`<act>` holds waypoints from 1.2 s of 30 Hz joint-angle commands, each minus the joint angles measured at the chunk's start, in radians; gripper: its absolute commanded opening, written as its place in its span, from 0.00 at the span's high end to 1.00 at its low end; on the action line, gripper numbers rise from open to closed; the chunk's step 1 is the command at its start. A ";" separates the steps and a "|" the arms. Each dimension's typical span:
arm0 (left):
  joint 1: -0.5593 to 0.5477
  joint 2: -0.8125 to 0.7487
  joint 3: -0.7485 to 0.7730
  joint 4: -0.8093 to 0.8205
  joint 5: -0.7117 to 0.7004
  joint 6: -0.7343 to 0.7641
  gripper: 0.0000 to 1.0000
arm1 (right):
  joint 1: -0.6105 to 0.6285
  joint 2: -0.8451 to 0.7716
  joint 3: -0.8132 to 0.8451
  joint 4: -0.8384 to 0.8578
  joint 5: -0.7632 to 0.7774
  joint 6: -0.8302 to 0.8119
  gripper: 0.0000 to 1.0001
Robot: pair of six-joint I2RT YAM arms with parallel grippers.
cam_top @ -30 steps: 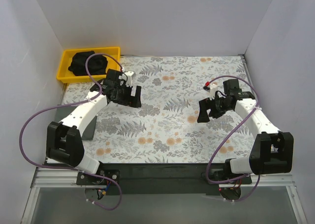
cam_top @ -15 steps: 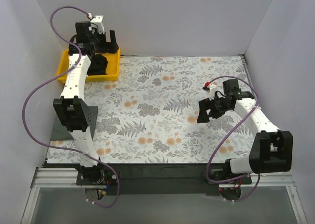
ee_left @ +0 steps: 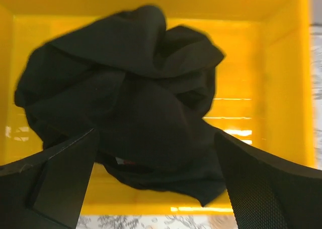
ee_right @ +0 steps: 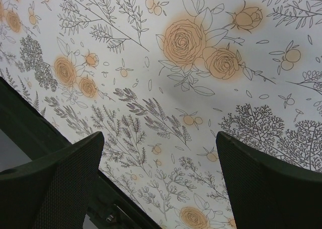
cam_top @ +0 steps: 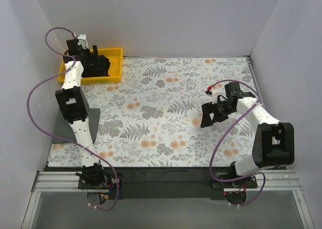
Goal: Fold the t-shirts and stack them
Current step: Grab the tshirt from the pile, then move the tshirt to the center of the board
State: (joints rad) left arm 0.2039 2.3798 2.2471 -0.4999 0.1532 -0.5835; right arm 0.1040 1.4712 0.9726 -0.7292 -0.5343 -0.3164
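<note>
Pickup step: left gripper [ee_left: 155,138], jaws wide, hovers over crumpled black t-shirt [ee_left: 126,83] in yellow bin [ee_left: 282,88], far left. Right gripper [ee_right: 160,136] wide, empty, over floral table [ee_right: 191,37]. Next: descend, pinch the shirt.

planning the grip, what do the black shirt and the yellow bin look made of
Shirt: soft matte cloth, no sheen, crumpled in loose folds. Bin: probably hard plastic with a glossy finish, going by the bright glare streaks on its floor and its straight, stiff walls.
</note>
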 commanded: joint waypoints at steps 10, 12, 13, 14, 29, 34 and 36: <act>0.000 0.196 0.080 0.089 -0.031 0.022 0.50 | -0.006 0.034 0.064 0.001 -0.015 -0.018 0.02; 0.000 0.153 0.080 0.099 0.018 0.005 0.93 | -0.006 0.028 0.071 0.001 -0.021 -0.020 0.02; 0.000 0.101 0.078 0.106 0.043 -0.007 1.00 | -0.006 0.025 0.071 0.001 -0.023 -0.020 0.02; 0.000 0.070 0.078 0.112 0.072 -0.019 1.00 | -0.007 0.023 0.072 -0.001 -0.030 -0.020 0.02; -0.288 -0.522 -0.038 0.132 0.463 -0.197 1.00 | -0.012 -0.043 0.090 -0.024 -0.082 -0.049 0.02; -0.348 -0.544 0.011 0.191 0.543 -0.401 1.00 | -0.027 -0.069 0.100 -0.033 -0.069 -0.055 0.02; -0.353 -0.564 -0.043 0.237 0.577 -0.490 1.00 | -0.039 -0.078 0.107 -0.039 -0.066 -0.059 0.02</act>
State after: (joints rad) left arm -0.1745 1.7931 2.2616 -0.2779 0.6678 -0.8951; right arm 0.0803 1.4284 1.0351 -0.7479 -0.5934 -0.3531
